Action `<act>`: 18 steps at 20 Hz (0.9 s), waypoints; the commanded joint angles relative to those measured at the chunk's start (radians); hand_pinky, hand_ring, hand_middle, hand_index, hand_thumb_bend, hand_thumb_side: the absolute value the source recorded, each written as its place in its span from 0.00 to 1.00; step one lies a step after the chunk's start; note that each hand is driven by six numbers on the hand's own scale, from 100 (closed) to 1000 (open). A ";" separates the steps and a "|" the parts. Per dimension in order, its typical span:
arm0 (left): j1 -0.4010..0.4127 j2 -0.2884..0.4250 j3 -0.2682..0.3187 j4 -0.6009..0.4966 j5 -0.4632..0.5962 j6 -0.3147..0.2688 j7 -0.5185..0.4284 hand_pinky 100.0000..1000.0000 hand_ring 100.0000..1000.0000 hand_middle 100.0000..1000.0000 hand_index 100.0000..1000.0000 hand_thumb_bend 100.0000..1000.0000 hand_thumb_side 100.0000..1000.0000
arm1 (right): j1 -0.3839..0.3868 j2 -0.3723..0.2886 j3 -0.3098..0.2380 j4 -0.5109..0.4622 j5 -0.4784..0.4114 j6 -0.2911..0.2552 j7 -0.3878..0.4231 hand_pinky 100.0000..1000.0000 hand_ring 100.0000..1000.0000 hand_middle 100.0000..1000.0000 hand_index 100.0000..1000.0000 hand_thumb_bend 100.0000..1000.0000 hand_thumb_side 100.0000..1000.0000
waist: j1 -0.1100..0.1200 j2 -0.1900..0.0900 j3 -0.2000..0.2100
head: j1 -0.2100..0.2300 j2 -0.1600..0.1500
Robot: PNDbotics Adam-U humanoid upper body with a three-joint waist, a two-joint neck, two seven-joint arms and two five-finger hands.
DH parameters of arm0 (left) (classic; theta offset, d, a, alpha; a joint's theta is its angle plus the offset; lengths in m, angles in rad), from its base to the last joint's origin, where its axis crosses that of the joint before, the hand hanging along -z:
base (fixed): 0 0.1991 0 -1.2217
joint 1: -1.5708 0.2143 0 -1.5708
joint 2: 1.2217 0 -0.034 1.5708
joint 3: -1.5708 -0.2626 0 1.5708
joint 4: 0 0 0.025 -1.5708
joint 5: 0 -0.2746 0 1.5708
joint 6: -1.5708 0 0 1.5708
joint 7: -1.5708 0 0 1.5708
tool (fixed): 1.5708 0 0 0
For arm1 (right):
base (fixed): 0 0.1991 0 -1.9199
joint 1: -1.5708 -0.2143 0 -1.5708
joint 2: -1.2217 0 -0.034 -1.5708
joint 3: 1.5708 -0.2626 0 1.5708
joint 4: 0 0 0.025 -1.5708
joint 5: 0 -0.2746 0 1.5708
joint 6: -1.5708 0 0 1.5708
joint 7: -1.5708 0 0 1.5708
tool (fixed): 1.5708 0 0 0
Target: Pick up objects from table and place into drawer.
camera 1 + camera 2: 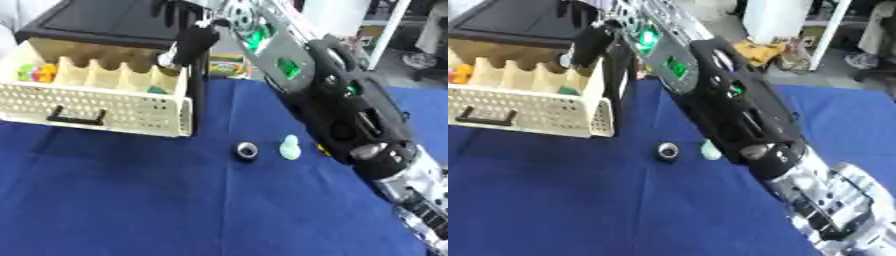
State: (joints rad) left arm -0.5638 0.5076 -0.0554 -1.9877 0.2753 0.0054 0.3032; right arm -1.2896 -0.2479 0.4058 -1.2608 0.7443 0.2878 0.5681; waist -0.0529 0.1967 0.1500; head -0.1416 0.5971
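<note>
Your drawer (96, 107) stood pulled open at the far left corner of the surface (131, 200), jutting out from under a black cabinet (105, 20). Its front was perforated and cream-coloured, with a dark handle (77, 117) low on the panel. Inside, dividers split it into a row of compartments; in the leftmost one lay some bright toys (37, 72) of yellow, green and pink, and a small green thing (157, 90) sat in the compartment nearest the right wall.

Your right hand (188, 47) hung over the drawer's right end, by its back right corner. Its dark fingers pointed down toward the rightmost compartment, with something pale or silvery at their tips; you could not tell whether they held it or how far they were parted.

Further right, on the blue cloth near the middle of the surface, a small black ring (247, 150) lay in front of the drawer's right corner. Just beside it, apart from it, stood a pale green piece (290, 147), rounded on top.

Your right arm (350, 115) stretched across from the near right corner of the surface up to the drawer, passing close over the pale green piece and partly hiding it in the right eye view. Your left hand showed in neither view.
</note>
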 commanded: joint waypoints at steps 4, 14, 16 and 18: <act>-0.010 0.010 0.003 -0.012 0.004 -0.001 -0.003 0.05 0.00 0.01 0.69 0.08 1.00 | -0.031 0.001 -0.030 0.012 0.033 -0.014 -0.034 0.50 0.64 0.64 0.83 0.43 0.27 | 0.006 -0.014 0.002 | -0.002 0.006; -0.004 0.019 0.008 -0.012 -0.022 -0.013 0.001 0.06 0.00 0.01 0.69 0.07 1.00 | -0.017 -0.089 -0.140 -0.168 -0.074 0.044 -0.143 0.46 0.57 0.57 0.76 0.41 0.34 | 0.021 -0.012 -0.017 | 0.025 0.023; -0.003 0.023 0.009 -0.012 -0.040 -0.016 0.001 0.07 0.00 0.01 0.69 0.06 1.00 | -0.001 -0.118 -0.167 -0.216 -0.100 0.058 -0.172 0.45 0.56 0.56 0.74 0.40 0.34 | 0.026 -0.011 -0.023 | 0.032 0.026; -0.004 0.029 0.011 -0.012 -0.062 -0.019 0.002 0.08 0.00 0.01 0.70 0.05 1.00 | 0.019 -0.146 -0.189 -0.263 -0.128 0.074 -0.201 0.44 0.55 0.55 0.74 0.40 0.33 | 0.031 -0.010 -0.027 | 0.039 0.030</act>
State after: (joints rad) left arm -0.5558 0.5092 -0.0578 -1.9877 0.2276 -0.0073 0.3047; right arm -1.2537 -0.3559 0.2419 -1.4816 0.6364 0.3535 0.3864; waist -0.0273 0.2017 0.1220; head -0.1087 0.6162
